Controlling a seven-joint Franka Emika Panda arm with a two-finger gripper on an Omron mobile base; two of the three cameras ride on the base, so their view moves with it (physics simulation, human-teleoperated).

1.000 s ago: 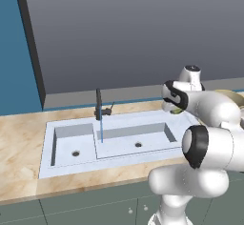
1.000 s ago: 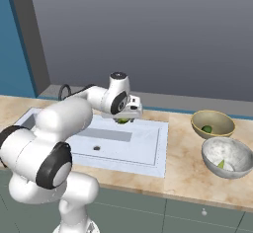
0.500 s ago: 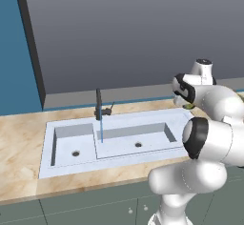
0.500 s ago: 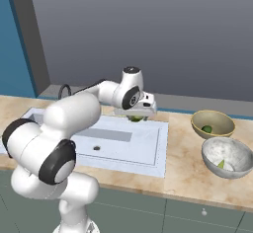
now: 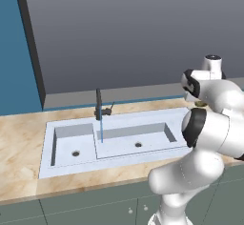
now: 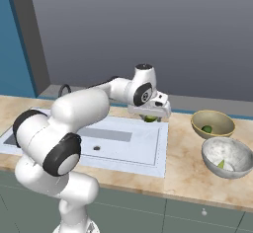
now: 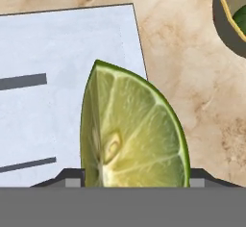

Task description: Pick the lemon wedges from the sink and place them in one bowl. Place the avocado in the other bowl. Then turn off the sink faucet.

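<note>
Gripper (image 6: 149, 117) clamped on my lemon wedge (image 7: 130, 132), above sink (image 6: 148, 153) right edge; two bowls (image 6: 212, 124) on counter at 3 o'clock.

Hand view: lemon wedge (image 7: 132, 134) cut off at its base by the lower band; the fingertips beside it barely show, contact not resolvable. Tan bowl (image 7: 233, 9) clipped by top-right edge, green content partly visible.

Right base view: wedge (image 6: 149, 118) mostly hidden under the hand (image 6: 149, 113). Piece in grey bowl (image 6: 227, 157) too small to identify.
</note>
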